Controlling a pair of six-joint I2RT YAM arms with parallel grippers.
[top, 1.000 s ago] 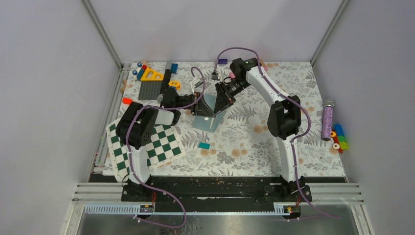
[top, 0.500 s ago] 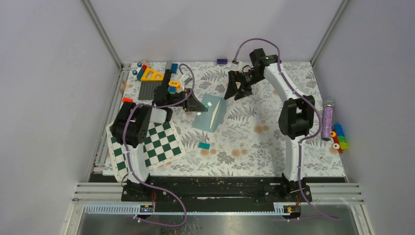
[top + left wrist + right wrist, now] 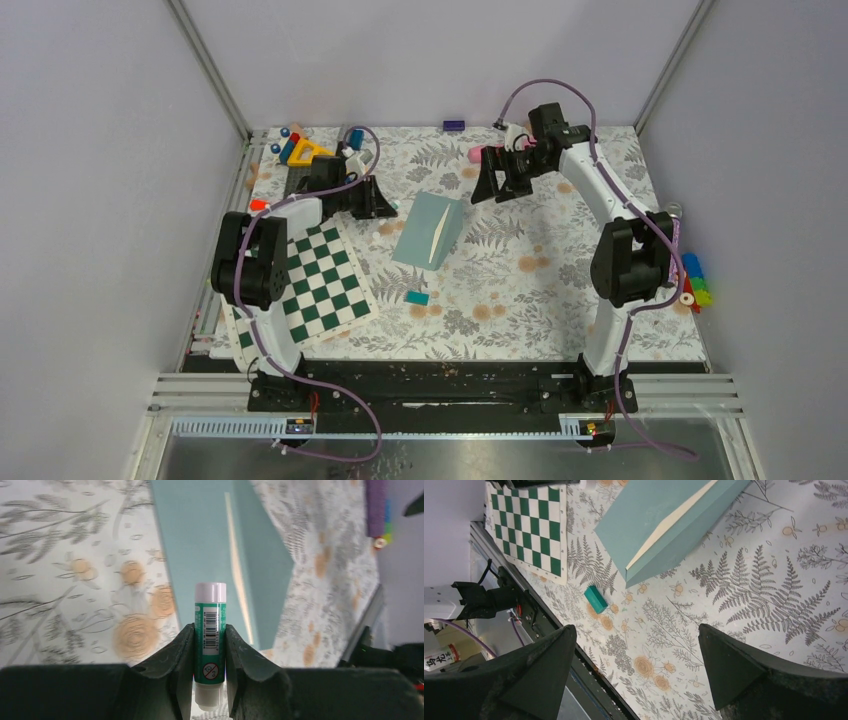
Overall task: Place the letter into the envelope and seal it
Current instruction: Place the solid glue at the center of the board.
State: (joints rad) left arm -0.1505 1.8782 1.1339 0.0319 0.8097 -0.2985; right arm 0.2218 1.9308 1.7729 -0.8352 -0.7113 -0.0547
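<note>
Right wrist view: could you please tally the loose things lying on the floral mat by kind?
envelope: 1
checkerboard: 1
small teal block: 1
Total: 3

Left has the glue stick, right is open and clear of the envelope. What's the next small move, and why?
Probably lower the left gripper and let go of the glue stick on the table. In the right wrist view the flap looks raised, with a cream strip showing along its edge, so it seems unsealed. The left gripper is shut on the glue stick.
</note>
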